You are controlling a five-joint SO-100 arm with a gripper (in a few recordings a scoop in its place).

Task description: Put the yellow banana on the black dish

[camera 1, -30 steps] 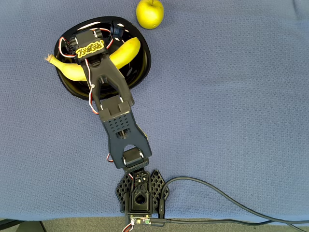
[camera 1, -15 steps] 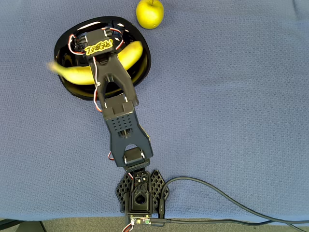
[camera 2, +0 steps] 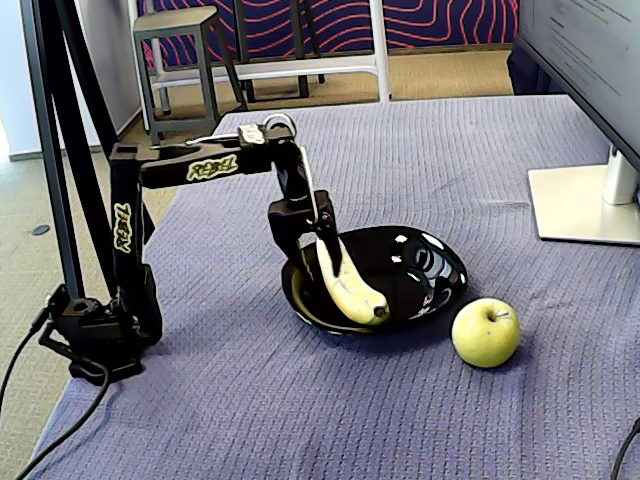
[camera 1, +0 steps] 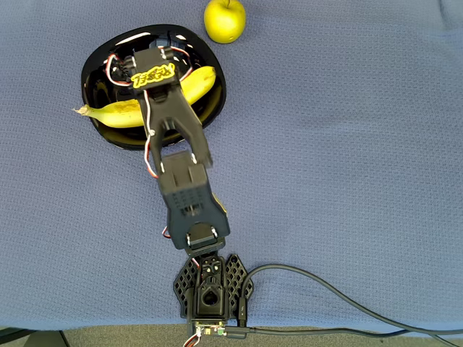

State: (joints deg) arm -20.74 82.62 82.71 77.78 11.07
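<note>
Having let go of long curved yellow banana [camera 2: 345,282], black two-finger gripper [camera 2: 318,237] hangs over glossy black shallow dish [camera 2: 440,262]; fruit tilts below jaws, lower end inside dish. Stem overhangs rim, but released fruit rests in dish.

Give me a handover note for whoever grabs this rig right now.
Gripper: over the black dish, closing empty beside the yellow banana.
Banana: tilted in the fixed view, lower end down in the dish; in the overhead view its stem end pokes past the dish's left rim.
Apple: on the cloth beside the dish, not involved.
Done: banana carried to the dish.
Left: retract.
</note>
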